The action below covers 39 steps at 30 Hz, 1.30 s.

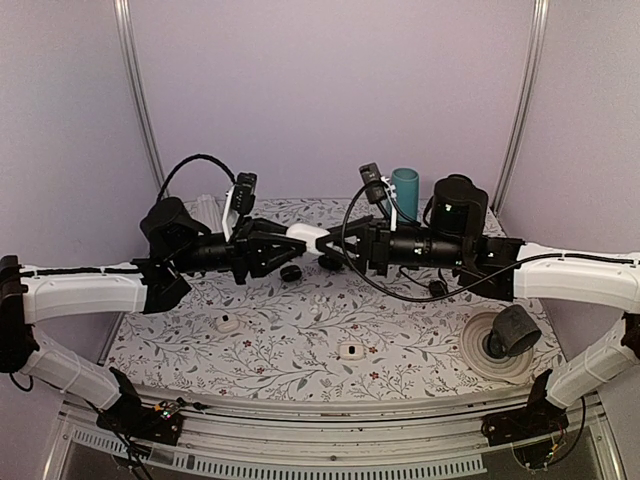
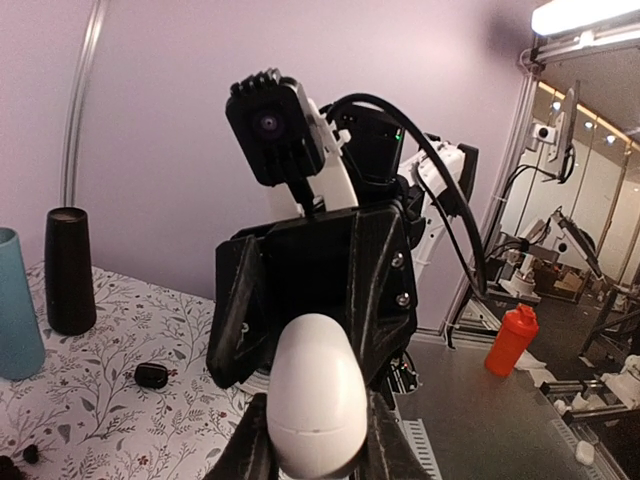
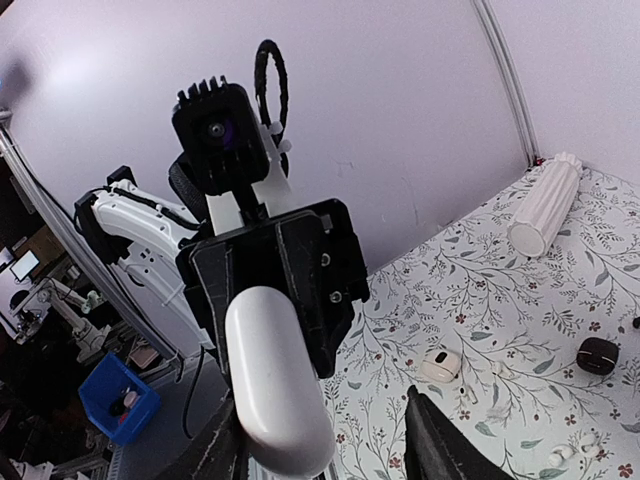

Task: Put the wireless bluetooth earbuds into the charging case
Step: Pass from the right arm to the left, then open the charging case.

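Charging case (image 1: 304, 236) sits in mid-air above the floral table (image 1: 300, 345), clamped endwise in my left gripper (image 2: 318, 442). My right gripper (image 3: 325, 420) is released, its jaws spread around the other end.

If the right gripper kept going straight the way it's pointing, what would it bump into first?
Most likely the white charging case, held up just ahead of the right gripper by the left gripper facing it; they may already touch.
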### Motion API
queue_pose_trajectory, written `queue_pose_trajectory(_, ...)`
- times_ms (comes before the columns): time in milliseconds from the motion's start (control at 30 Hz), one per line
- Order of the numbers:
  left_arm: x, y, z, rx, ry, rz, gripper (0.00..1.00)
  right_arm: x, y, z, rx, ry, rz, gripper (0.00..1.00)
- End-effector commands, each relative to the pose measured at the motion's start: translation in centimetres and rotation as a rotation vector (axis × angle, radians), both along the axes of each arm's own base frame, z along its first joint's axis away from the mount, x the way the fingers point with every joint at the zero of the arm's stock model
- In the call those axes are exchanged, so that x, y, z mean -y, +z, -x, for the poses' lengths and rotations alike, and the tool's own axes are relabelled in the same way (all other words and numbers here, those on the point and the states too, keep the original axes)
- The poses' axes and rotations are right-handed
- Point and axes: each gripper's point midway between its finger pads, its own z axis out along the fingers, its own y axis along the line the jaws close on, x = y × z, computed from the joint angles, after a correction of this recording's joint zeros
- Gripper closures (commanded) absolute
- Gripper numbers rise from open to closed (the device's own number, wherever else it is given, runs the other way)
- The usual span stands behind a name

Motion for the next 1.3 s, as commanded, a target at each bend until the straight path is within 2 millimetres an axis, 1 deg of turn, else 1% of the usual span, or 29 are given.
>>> queue_pose_trajectory(0, -0.2, 0.8, 2.5, 0.093, -0.077, 0.001, 1.0, 1.7, 0.7, -1.7, -0.026, -0.089, -0.02, 0.47)
queue_pose_trajectory(133, 0.0, 0.6, 2.9, 0.102, -0.096, -0.018, 1.0, 1.8, 0.4, -2.0, -0.041, -0.097, -0.017, 0.47)
queue_pose_trajectory(300, 0.0, 0.4, 2.7, 0.097, -0.079, -0.022, 1.0, 1.6, 0.2, -2.0, -0.051, -0.09, -0.012, 0.46)
queue_pose_trajectory(400, 0.1, 0.3, 2.0, 0.076, -0.049, -0.025, 1.0, 1.5, 0.1, -2.0, -0.051, -0.083, -0.01, 0.46)
queue_pose_trajectory(533, 0.2, -0.1, 0.6, 0.033, 0.018, -0.031, 1.0, 1.4, 0.2, -1.8, -0.045, -0.07, -0.008, 0.46)
queue_pose_trajectory(667, 0.0, -0.4, -0.4, 0.004, 0.069, -0.031, 1.0, 1.5, 0.6, -1.6, -0.038, -0.067, -0.015, 0.45)
queue_pose_trajectory(800, -0.5, -0.6, -1.2, -0.01, 0.109, -0.031, 1.0, 2.0, 0.9, -1.8, -0.035, -0.092, -0.012, 0.45)
queue_pose_trajectory(900, -0.8, -0.6, -1.5, -0.014, 0.13, -0.031, 1.0, 2.3, 0.6, -2.3, -0.041, -0.114, 0.0, 0.44)
queue_pose_trajectory(1067, -1.9, -0.9, -3.3, -0.037, 0.229, -0.041, 1.0, 3.1, -0.6, -3.2, -0.068, -0.152, 0.026, 0.43)
queue_pose_trajectory(1200, -3.2, -1.0, -4.7, -0.05, 0.311, -0.039, 1.0, 3.3, -2.3, -4.0, -0.097, -0.172, 0.065, 0.43)
queue_pose_trajectory(1267, -3.8, -1.1, -5.2, -0.057, 0.34, -0.04, 1.0, 3.1, -3.8, -4.4, -0.122, -0.181, 0.098, 0.43)
